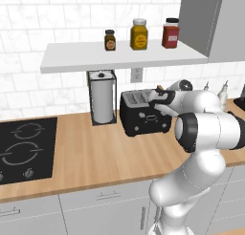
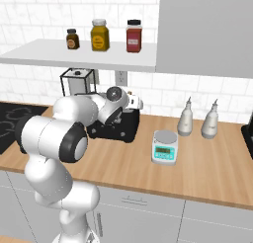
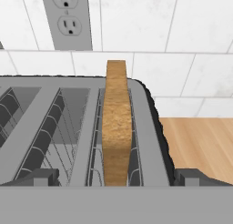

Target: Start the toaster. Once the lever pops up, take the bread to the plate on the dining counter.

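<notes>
In the centre of the hand view the bread (image 3: 116,127) stands in the toaster (image 3: 68,132) between the spread end effector (image 3: 116,178) tips, which are centred on it.

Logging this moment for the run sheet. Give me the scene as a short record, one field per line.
setting: wood-topped counter against a white tiled wall
toaster: black, on the counter beside the paper towel roll
bread: upright in one toaster slot, its top sticking out
gripper: above the toaster, fingertips spread either side of the bread, not touching it
shelf: three jars
nearby: kitchen scale, two pale bottles, cooktop
</notes>
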### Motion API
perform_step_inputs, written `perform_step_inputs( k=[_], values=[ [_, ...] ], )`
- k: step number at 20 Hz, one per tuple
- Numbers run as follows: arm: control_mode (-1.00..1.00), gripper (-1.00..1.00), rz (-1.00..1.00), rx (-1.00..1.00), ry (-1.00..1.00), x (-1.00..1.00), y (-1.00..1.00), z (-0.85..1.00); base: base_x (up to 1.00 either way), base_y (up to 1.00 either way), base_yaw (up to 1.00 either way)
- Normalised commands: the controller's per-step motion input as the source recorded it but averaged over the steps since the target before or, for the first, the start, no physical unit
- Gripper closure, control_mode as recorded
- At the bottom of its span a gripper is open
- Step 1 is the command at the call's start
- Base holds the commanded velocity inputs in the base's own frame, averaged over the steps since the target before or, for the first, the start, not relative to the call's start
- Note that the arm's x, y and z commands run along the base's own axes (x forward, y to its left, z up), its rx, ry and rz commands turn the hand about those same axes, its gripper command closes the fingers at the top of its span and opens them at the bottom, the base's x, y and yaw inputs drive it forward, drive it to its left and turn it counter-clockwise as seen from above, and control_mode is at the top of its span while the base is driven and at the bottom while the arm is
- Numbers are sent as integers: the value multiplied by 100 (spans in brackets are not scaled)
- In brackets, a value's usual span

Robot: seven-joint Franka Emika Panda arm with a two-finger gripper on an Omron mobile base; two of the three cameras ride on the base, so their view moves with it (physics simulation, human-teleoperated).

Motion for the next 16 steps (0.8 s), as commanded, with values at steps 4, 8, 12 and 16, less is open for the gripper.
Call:
perform_step_inputs(
  k=[4, 8, 12, 16],
  values=[
    [-100, -100, 0, 0, 0, 2, 0, 0, 0, 0, 0],
    [-100, -100, 0, 0, 0, 10, 0, 0, 0, 0, 0],
    [-100, -100, 0, 0, 0, 15, 0, 0, 0, 0, 0],
    [-100, -100, 0, 0, 0, 13, 0, 0, 0, 0, 0]
  ],
)
